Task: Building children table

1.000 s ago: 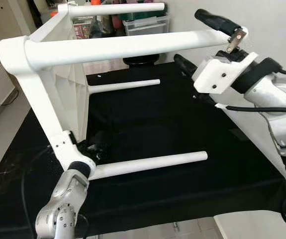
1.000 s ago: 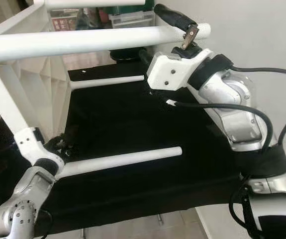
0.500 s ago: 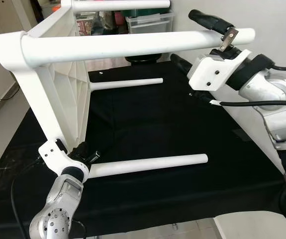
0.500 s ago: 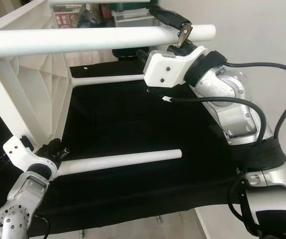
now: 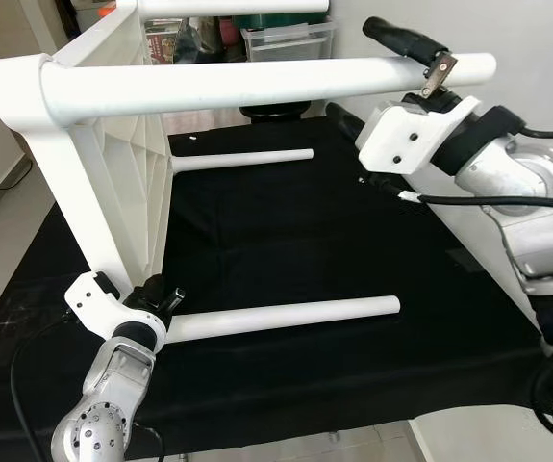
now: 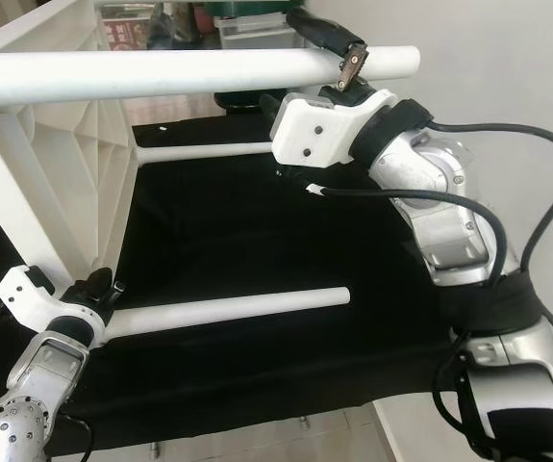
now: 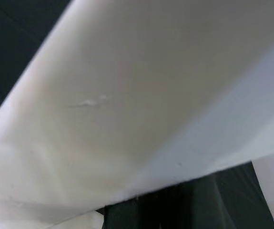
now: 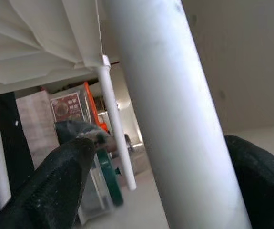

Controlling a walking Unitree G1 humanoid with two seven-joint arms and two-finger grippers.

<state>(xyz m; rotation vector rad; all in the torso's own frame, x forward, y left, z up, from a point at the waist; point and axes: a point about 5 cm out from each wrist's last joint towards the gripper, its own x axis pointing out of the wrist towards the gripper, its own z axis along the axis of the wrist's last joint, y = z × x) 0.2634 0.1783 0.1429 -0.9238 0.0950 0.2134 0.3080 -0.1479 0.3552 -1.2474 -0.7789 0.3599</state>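
A white children's table (image 5: 113, 173) is lying on its side on a black cloth (image 5: 286, 241), tabletop vertical at the robot's left, its four long legs pointing horizontally rightward. The right gripper (image 5: 377, 72) is straddling the upper near leg (image 5: 257, 82), fingers apart on either side. The left gripper (image 5: 156, 298) is sitting at the lower near leg's (image 5: 286, 318) base; its finger state cannot be told. Clear storage bins (image 5: 286, 38) are standing behind.

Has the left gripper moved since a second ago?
Yes. The left gripper has shifted slightly at the table top's lower corner, beside the lower leg.
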